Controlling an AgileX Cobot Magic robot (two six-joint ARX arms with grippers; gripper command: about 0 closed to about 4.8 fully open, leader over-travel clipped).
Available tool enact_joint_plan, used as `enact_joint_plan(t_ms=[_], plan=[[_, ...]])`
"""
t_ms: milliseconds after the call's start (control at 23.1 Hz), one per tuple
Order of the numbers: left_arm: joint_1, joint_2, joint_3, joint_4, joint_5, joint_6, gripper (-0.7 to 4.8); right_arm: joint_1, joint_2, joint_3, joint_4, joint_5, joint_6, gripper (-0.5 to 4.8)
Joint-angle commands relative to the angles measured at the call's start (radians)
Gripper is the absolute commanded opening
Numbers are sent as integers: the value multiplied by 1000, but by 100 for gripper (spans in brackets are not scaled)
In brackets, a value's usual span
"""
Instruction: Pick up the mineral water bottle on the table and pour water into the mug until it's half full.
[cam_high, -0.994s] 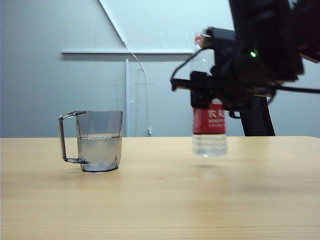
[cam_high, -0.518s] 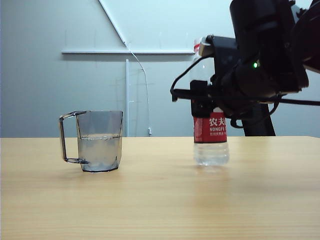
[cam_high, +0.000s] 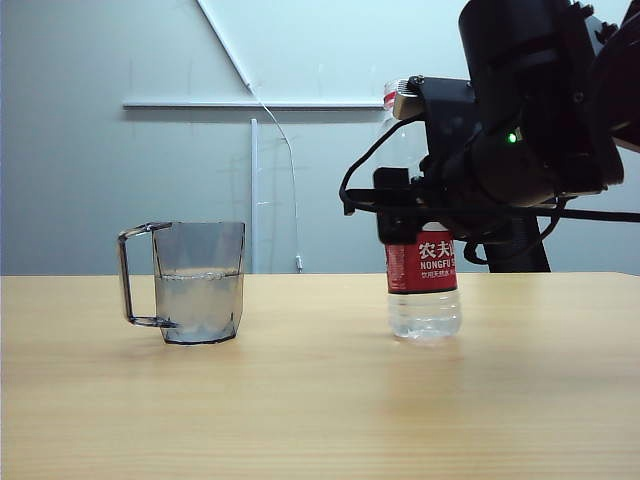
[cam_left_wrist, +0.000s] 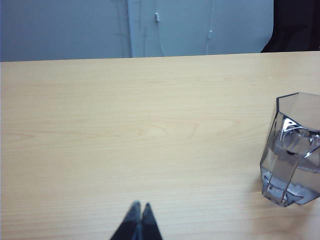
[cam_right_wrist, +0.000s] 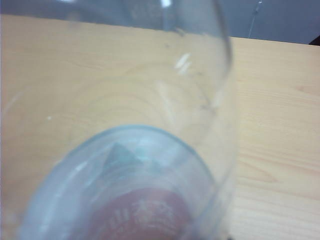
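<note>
Exterior view: right hand (cam_high: 420, 215) around upright mineral water bottle (cam_high: 424, 290) (mid-table), left hand (cam_left_wrist: 139, 212) closed.

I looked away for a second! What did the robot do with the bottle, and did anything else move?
The right gripper lowered the bottle from just above the table until it stood upright on the wood. The gripper is around the bottle's middle; whether it has let go is hard to tell. The mug, about half full of water, stayed put. The left gripper is shut, near the mug.
</note>
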Motion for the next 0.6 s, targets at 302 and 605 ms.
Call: enact_joint_plan(t_ms=[302,605], plan=[[2,2,3,6,0,-3,-2,26,-70,-77,17,8,3,433],[3,2,3,6,0,-3,-2,56,-187,-166,7,28,6,473]])
